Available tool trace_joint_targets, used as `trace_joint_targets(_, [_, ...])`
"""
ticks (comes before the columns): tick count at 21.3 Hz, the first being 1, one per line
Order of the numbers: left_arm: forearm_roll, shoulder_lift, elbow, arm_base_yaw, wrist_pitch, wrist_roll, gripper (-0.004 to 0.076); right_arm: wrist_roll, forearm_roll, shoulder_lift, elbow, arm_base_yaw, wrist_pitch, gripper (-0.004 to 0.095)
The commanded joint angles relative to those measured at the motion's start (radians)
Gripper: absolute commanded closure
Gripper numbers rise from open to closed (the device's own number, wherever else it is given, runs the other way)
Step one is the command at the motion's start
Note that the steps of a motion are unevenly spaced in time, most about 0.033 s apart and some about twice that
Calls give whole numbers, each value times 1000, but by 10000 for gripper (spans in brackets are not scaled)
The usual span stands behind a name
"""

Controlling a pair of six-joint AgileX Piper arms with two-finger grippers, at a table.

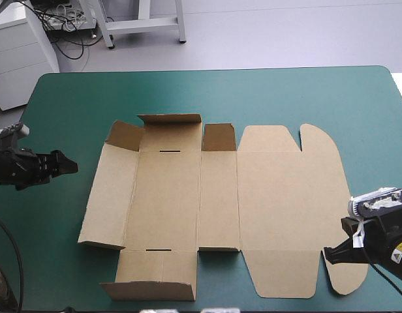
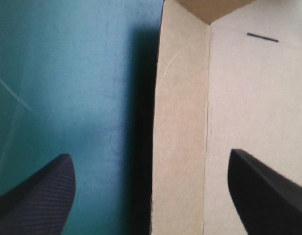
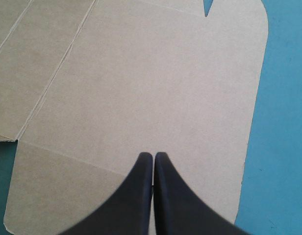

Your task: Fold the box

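Note:
The brown box lies as a cut sheet on the teal-green cover. Its lid panel lies flat to the right. The left wall panel and the far and near flaps are tipped up a little. My left gripper hovers open over the cover, just left of that wall. In the left wrist view the wall panel stands ahead between the fingers of the left gripper. My right gripper is shut, its tip over the lid's near right corner. In the right wrist view the right gripper rests above the flat board, with nothing between its fingers.
The near flaps reach close to the table's front edge. A wide band of teal-green cover runs between the box and the far edge. A wider strip lies to the left of the box.

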Motion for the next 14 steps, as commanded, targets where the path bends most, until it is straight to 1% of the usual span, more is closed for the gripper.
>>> trace_joint_targets(1, [-42, -12, 29, -1, 69, 25, 120, -10, 2, 3, -24, -6, -58, 912])
trace_joint_targets(6, [-41, -11, 179, -74, 73, 98, 120, -10, 2, 3, -24, -6, -58, 912])
trace_joint_targets(9, [-43, -11, 223, -103, 73, 128, 120, -10, 2, 3, -24, -6, -58, 912])
trace_joint_targets(14, [-45, -4, 242, -151, 62, 136, 120, -10, 19, 3, -24, -6, -55, 912])
